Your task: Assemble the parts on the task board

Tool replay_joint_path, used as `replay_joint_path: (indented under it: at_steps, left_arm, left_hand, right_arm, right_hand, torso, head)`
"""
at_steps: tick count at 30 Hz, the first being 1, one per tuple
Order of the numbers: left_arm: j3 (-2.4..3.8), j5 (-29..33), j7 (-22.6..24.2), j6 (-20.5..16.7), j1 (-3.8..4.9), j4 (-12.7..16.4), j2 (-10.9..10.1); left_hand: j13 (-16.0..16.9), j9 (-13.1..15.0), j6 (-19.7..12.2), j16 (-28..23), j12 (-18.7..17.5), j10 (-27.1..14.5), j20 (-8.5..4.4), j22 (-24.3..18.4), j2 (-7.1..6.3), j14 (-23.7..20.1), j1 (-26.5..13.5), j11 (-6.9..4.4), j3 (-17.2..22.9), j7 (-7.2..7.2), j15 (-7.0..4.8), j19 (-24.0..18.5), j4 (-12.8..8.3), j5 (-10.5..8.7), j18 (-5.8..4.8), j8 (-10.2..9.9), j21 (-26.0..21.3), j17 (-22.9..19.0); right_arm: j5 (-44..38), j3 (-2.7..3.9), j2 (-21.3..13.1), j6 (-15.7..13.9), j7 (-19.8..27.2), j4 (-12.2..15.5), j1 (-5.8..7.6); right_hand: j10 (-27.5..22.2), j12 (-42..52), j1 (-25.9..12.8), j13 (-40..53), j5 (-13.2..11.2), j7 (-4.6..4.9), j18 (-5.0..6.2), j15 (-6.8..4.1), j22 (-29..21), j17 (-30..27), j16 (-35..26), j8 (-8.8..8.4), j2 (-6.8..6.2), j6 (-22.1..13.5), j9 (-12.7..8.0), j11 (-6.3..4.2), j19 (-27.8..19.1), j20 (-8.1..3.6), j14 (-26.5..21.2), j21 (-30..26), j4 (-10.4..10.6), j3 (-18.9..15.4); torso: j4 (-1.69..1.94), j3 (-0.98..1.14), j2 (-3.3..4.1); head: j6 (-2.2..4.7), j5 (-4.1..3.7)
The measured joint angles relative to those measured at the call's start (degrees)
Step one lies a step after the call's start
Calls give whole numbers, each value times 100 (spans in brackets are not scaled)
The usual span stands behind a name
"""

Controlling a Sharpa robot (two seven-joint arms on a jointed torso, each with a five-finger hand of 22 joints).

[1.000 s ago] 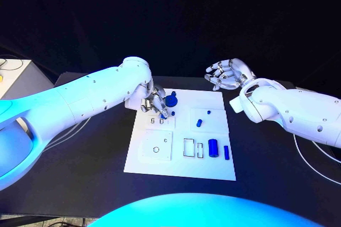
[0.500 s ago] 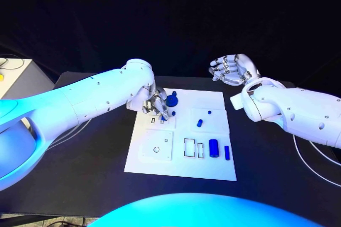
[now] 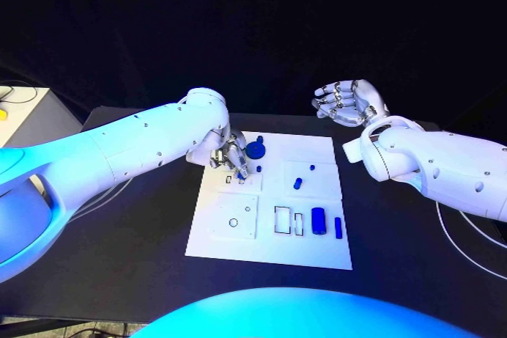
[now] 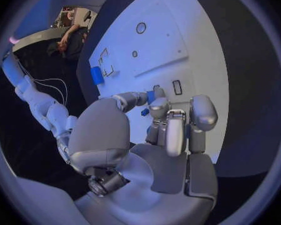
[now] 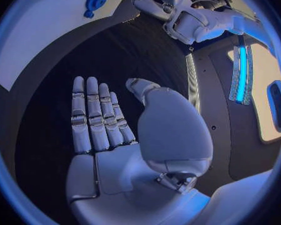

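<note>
In the head view the left hand (image 3: 232,156) covers the upper left corner of the task board (image 3: 269,246), and whether its fingers pinch a small blue part there is too small to tell. In the left wrist view curled fingers (image 4: 177,127) hide the board beneath them. The board's small cutouts stay unreadable.

Task board (image 3: 270,239): white, matt, smooth plate. Parts (image 3: 318,221): blue, smooth, plastic-looking. Table (image 3: 138,235): black, matt. Left hand (image 4: 168,125) and right hand (image 5: 115,130): silver, metallic sheen. Arm shells (image 3: 116,151): white glossy plastic.
</note>
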Motion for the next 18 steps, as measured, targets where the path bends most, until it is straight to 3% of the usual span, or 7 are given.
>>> replay_joint_path:
  at_steps: [18]
  left_arm:
    - [-6,-45,-12,56,-9,-17,-14]
  left_hand:
    - [-1,-1,0,0,0,6,0,-1,0,0,0,8,-16,0,0,0,-16,22,0,-2,0,0]
  right_arm:
    - [60,0,-2,4,29,-2,-4]
  right_hand:
    - [0,-22,-22,-78,0,-1,0,21,-86,-57,-56,-28,23,-1,-10,0,-20,21,-20,0,-16,-16]
  torso:
    - [-3,0,0]
  head:
    - [0,18]
